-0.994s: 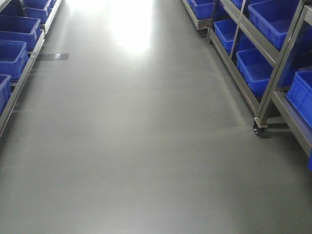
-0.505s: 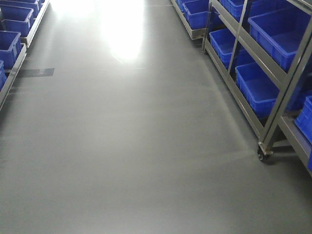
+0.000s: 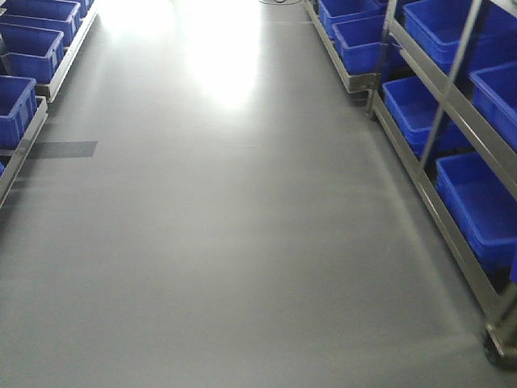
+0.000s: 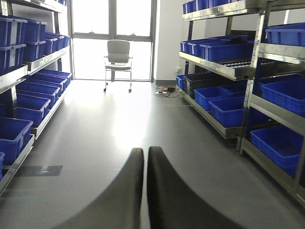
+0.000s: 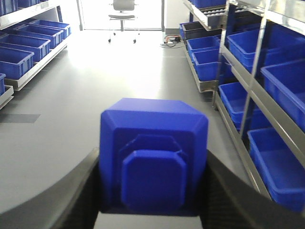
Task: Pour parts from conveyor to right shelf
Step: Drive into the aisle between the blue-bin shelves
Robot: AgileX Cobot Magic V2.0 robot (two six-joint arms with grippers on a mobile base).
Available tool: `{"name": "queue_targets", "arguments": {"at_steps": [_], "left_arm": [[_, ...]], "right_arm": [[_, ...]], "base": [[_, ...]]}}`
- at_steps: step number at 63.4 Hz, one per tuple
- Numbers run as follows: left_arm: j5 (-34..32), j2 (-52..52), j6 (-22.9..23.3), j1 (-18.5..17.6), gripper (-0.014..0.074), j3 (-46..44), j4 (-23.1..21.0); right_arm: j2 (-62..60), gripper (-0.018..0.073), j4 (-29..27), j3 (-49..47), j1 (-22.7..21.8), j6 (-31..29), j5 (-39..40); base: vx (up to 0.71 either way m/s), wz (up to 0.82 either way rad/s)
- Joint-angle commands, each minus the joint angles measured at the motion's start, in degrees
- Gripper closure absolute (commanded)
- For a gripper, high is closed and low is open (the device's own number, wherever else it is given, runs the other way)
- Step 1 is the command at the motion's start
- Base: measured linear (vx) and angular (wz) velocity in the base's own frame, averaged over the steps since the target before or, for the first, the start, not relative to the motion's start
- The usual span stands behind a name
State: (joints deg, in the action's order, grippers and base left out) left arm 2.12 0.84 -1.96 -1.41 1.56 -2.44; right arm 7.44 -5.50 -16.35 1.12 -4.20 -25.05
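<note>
In the right wrist view my right gripper (image 5: 153,191) is shut on the parts, one bright-blue cube-like block (image 5: 153,157) with a stepped knob facing the camera, held above the grey floor. The left gripper (image 4: 145,157) is shut with nothing between its black fingers (image 4: 128,191), which nearly touch. The right shelf (image 3: 428,202), a steel rack with blue bins, runs along the right side of the aisle; the same right shelf (image 5: 248,100) and right shelf (image 4: 248,71) show in both wrist views. The conveyor is out of view.
Blue bins (image 3: 24,48) sit on a low rack along the left side. A dark patch (image 3: 60,149) marks the grey floor (image 3: 226,242). A grey office chair (image 4: 118,59) stands by the windows at the far end, cables (image 4: 164,90) on the floor near it.
The front view has shifted forward along the aisle: the right rack's caster has slid to the bottom right corner and the left bins and floor patch sit lower in frame.
</note>
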Motion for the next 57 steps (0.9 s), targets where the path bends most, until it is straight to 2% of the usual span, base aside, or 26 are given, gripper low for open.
{"name": "queue_targets", "arguments": {"at_steps": [1,25,57], "left_arm": [[-4.41,0.68,0.49,-0.24,0.0602,1.77,-0.16],[-4.41,0.68,0.49,-0.24,0.0602,1.77,-0.16],[-4.41,0.68,0.49,-0.24,0.0602,1.77,-0.16]], "right_arm": [[0.65,0.0567,0.15,-1.47,-0.15,-0.19,4.48],[0.65,0.0567,0.15,-1.47,-0.15,-0.19,4.48],[0.65,0.0567,0.15,-1.47,-0.15,-0.19,4.48]], "base": [[0.68,0.20],[0.66,0.20],[0.69,0.06]]}}
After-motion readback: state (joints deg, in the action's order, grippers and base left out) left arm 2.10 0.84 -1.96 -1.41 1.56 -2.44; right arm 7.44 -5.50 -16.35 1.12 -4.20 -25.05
